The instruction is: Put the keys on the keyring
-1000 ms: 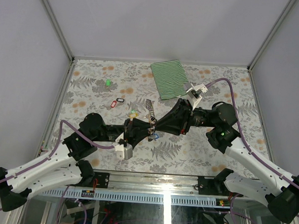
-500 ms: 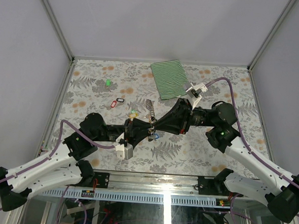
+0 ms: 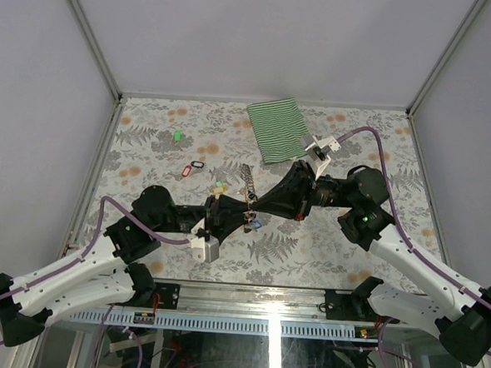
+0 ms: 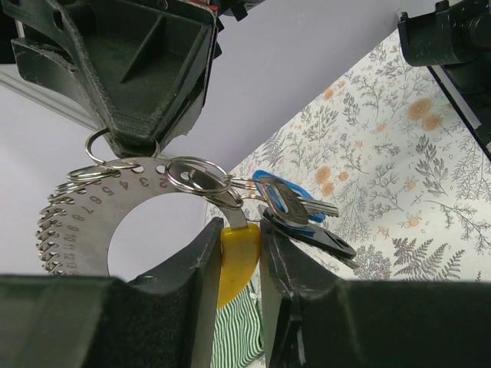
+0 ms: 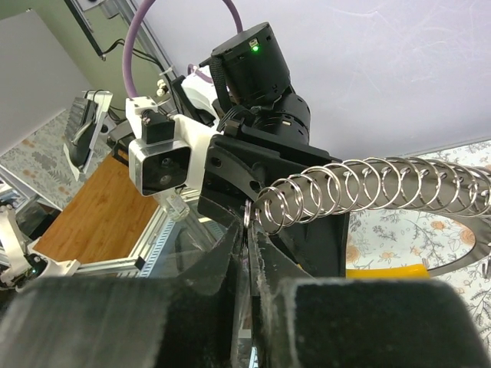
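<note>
Left claw (image 4: 234,234) was noted clamped on the yellow end piece of the numbered metal disc, raised above the counter (image 3: 308,246). Just over it the keyring (image 4: 196,175) was seen, with the blue and black keys (image 4: 295,201) threaded on, beside the disc (image 4: 77,218). Right claw (image 5: 247,234) was pinched nearly shut on a small wire ring (image 4: 98,146) atop that disc. Loose key tags (image 3: 186,172) were noted farther off. Risk judged: the thin wire could be twisted out of so narrow a pinch and the disc dropped.

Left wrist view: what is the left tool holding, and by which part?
The left tool pinches the yellow end piece of the numbered metal disc by its lower half. The yellow piece's top end is fixed to the numbered metal.
</note>
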Action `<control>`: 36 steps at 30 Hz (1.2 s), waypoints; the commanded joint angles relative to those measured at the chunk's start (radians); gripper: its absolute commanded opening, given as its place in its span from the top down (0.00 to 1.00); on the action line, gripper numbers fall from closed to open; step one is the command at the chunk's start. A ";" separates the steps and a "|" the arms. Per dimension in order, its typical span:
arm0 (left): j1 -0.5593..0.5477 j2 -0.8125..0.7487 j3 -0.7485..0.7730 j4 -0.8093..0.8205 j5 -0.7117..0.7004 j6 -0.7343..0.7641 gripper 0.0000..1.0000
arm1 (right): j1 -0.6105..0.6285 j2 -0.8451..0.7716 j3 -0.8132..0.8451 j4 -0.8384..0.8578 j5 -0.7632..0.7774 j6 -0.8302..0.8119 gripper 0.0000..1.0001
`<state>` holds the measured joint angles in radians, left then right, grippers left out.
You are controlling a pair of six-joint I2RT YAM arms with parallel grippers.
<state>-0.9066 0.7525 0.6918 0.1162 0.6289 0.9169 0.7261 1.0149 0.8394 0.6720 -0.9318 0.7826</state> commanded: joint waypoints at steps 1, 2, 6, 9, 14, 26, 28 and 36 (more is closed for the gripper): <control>0.008 -0.003 0.042 0.050 -0.005 -0.002 1.00 | 0.010 -0.002 0.056 0.010 0.006 -0.033 0.95; 0.008 0.001 0.045 0.048 -0.010 -0.016 1.00 | 0.009 -0.006 0.060 -0.002 0.007 -0.049 0.98; 0.007 0.007 0.057 0.007 -0.032 -0.059 1.00 | 0.010 -0.044 0.080 -0.107 0.040 -0.185 1.00; 0.007 -0.006 0.027 0.049 -0.059 -0.127 0.89 | 0.009 -0.082 0.076 -0.145 0.086 -0.261 1.00; 0.007 -0.025 -0.012 0.087 -0.100 -0.229 0.77 | 0.009 -0.128 0.082 -0.250 0.154 -0.446 1.00; 0.007 -0.037 -0.027 0.063 -0.111 -0.400 0.59 | 0.010 -0.174 0.086 -0.336 0.227 -0.690 1.00; 0.008 -0.043 -0.026 0.064 -0.114 -0.436 0.57 | 0.010 -0.183 0.079 -0.347 0.239 -0.731 1.00; 0.008 -0.107 -0.030 0.039 -0.117 -0.572 0.46 | 0.009 -0.226 0.067 -0.442 0.307 -0.869 1.00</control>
<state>-0.9066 0.6872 0.6704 0.1226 0.5251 0.4484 0.7277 0.8318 0.8818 0.2161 -0.6708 0.0093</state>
